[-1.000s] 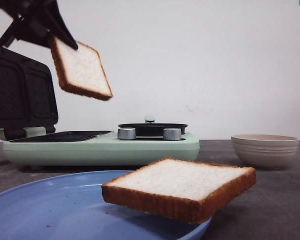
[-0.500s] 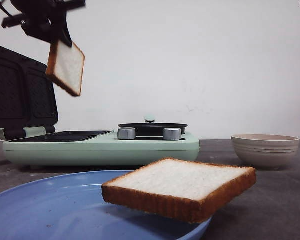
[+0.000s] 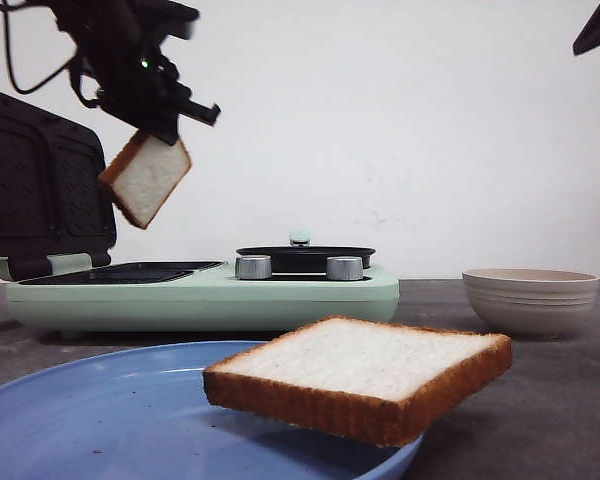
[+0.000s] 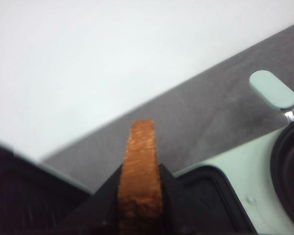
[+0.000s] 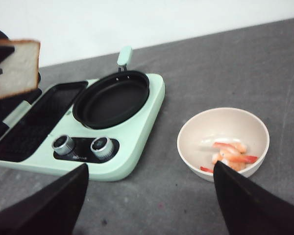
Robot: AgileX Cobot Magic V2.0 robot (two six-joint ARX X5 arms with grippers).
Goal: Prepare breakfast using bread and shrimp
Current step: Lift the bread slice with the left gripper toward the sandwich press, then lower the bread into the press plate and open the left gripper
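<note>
A second slice of bread (image 3: 365, 375) lies nearest the camera, overhanging the rim of a blue plate (image 3: 70, 420) on the grey worktop (image 3: 540, 400), apparently waiting its turn. Beyond it sits a mint-green breakfast maker (image 3: 210, 295), its ribbed lid (image 3: 40, 185) swung up so the dark sandwich plate (image 3: 120, 272) is exposed, with a round black pan (image 3: 305, 257) and two silver knobs (image 3: 253, 267) alongside. Above the open grill, the left hand (image 3: 145, 125) pinches the first slice of bread (image 3: 145, 180) by its upper edge; the slice hangs tilted in the air, clear of the appliance. The wrist camera shows the fingers (image 4: 100, 196) closed against both faces of the slice, crust edge outward, a grip that leaves the broad face free to be laid flat on the plate below. To the right, a beige bowl (image 3: 530, 298) holds the shrimp (image 5: 230, 154), untouched. The right hand (image 5: 147, 205) hovers high above the worktop with its fingers spread wide and nothing between them, seemingly on standby near the bowl.
</note>
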